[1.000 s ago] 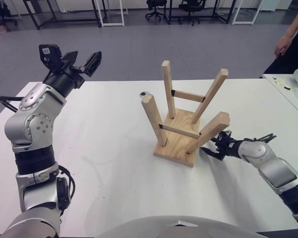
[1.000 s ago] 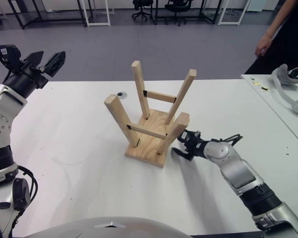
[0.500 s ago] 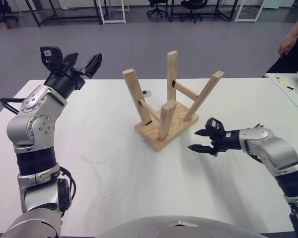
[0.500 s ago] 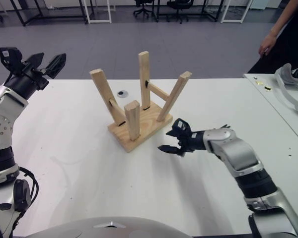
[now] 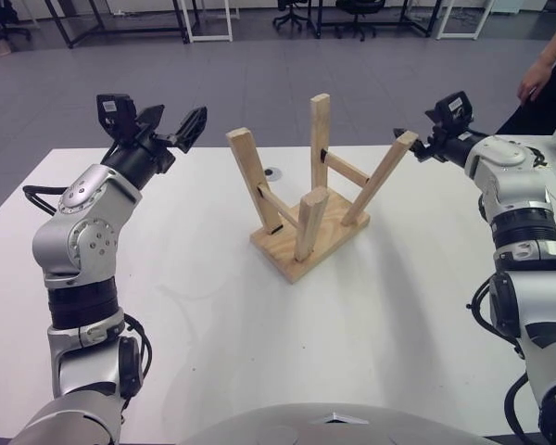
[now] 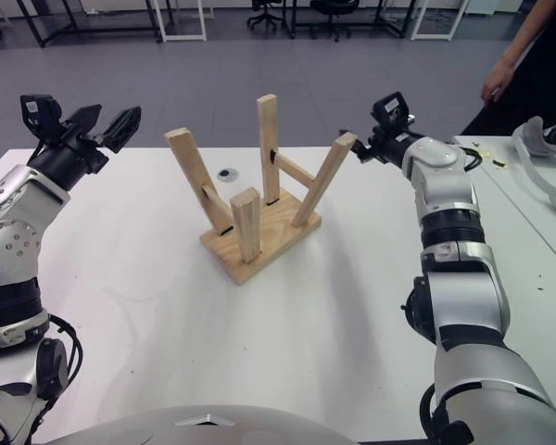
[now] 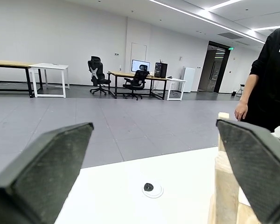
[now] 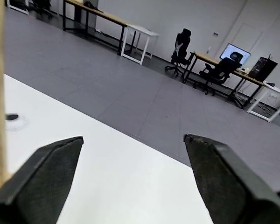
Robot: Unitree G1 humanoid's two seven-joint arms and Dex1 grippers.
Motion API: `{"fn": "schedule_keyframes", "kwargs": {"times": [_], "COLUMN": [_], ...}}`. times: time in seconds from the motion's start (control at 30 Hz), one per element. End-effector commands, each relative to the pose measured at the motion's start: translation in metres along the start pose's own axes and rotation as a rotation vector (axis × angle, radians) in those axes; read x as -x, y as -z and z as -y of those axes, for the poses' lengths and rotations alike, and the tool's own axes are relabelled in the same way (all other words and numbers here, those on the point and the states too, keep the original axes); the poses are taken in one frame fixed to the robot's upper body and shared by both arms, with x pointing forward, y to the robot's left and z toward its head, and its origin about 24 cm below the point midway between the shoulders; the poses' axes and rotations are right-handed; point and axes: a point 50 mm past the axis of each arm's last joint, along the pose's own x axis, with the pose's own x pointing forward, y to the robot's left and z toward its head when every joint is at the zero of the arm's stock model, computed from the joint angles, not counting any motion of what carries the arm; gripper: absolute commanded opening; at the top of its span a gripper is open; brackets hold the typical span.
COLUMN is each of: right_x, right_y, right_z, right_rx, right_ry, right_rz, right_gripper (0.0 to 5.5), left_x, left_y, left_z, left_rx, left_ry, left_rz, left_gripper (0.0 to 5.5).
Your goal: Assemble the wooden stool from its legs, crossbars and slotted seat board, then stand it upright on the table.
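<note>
While the pale wooden four-legged stool (image 5: 301, 218) rests upside down mid-table, its seat board (image 5: 287, 255) lies flat on the white table (image 5: 213, 315) and its legs point up, splaying outward.

Right hand (image 5: 410, 146): fingers spread, gripping nothing, just beside the tip of the far right leg (image 5: 382, 179).

Left hand (image 5: 174, 125): fingers spread, empty, raised near the table's far left edge, well apart from the stool.

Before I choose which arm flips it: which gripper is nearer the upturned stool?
Right. The right gripper is close beside the tip of one leg of the stool; the left gripper hangs well apart from the opposite leg.
</note>
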Motion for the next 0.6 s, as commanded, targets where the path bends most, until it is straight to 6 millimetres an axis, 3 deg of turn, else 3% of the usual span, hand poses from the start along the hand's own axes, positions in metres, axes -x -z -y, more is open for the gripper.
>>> {"fn": "schedule_keyframes", "kwargs": {"times": [0.03,0.23,0.37,0.47,0.6], "right_x": [0.006,0.042,0.075,0.083,0.072], "right_y": [-0.017,-0.016,-0.024,-0.028,-0.041], "right_z": [-0.008,-0.033,-0.062,-0.062,-0.045], "right_rx": [-0.015,0.044,0.014,0.01,0.054], "right_ry": [-0.271,-0.713,-0.97,-0.955,-0.784], "right_rz": [0.029,-0.131,-0.201,-0.206,-0.122], "right_gripper": [4.01,4.01,4.01,4.01,4.01], "left_x": [0.002,0.007,0.009,0.009,0.007], "left_y": [0.003,0.005,0.005,0.004,0.004], "left_z": [0.001,-0.003,-0.006,-0.007,-0.007], "left_rx": [-0.004,-0.002,-0.004,-0.009,-0.01], "left_ry": [-0.007,-0.027,-0.038,-0.039,-0.03], "left_rz": [-0.003,-0.012,-0.018,-0.018,-0.019], "left_gripper": [4.86,4.86,4.86,4.86,4.86]}}
